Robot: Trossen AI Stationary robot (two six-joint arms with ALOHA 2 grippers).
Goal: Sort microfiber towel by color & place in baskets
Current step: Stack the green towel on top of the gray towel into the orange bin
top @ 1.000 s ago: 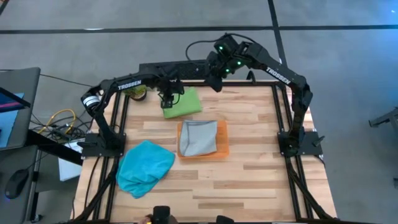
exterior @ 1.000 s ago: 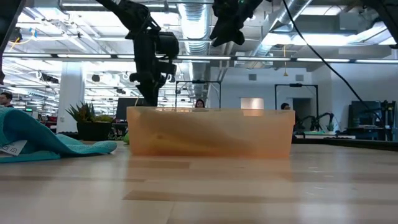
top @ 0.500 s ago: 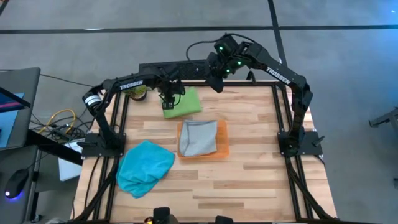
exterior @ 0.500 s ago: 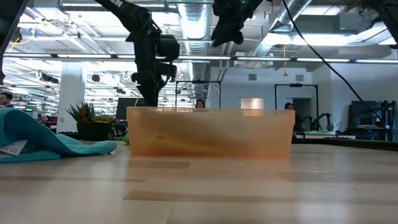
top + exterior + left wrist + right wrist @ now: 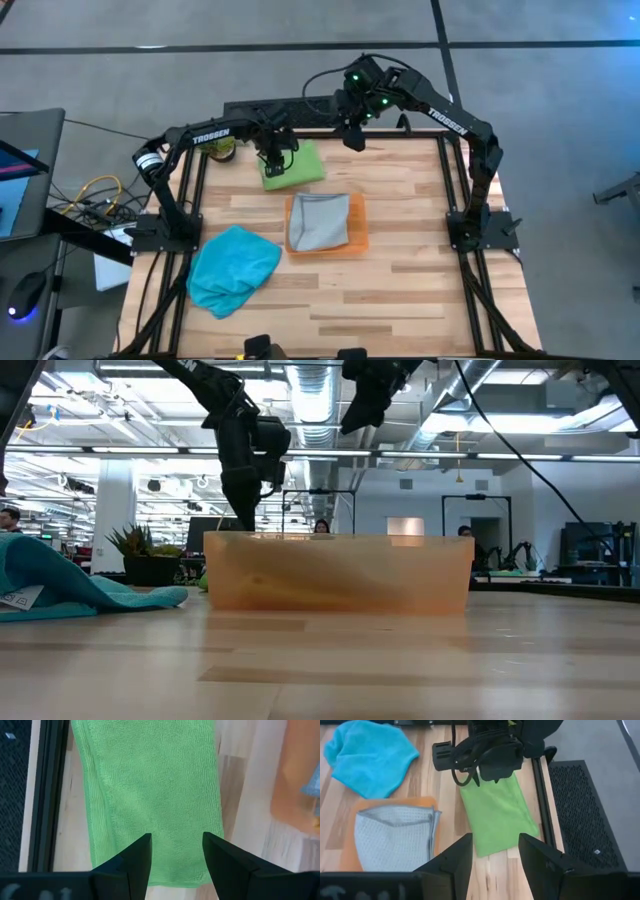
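Note:
A green towel (image 5: pixel 300 165) (image 5: pixel 150 785) lies flat on the wood near the table's far edge. My left gripper (image 5: pixel 273 165) (image 5: pixel 176 850) points down over its left part, open, its fingers well above the cloth; no contact shows. My right gripper (image 5: pixel 353 140) (image 5: pixel 495 847) hangs open, high over the far edge, holding nothing. The orange basket (image 5: pixel 358 225) (image 5: pixel 340 575) stands mid-table with a folded grey towel (image 5: pixel 318 222) (image 5: pixel 395 837) inside. A crumpled teal towel (image 5: pixel 232 268) (image 5: pixel 60 585) lies at the near left.
A small potted plant (image 5: pixel 222 149) stands at the far left corner, just left of the green towel. Black frame rails (image 5: pixel 45 795) run along the table's edges beside the towel. Bare wood (image 5: pixel 420 280) fills the right and near parts.
My left gripper has rolled about its own pointing line over the green towel without shifting place. My right gripper has rolled a little too, staying high at the far edge. The towels and the basket have not moved.

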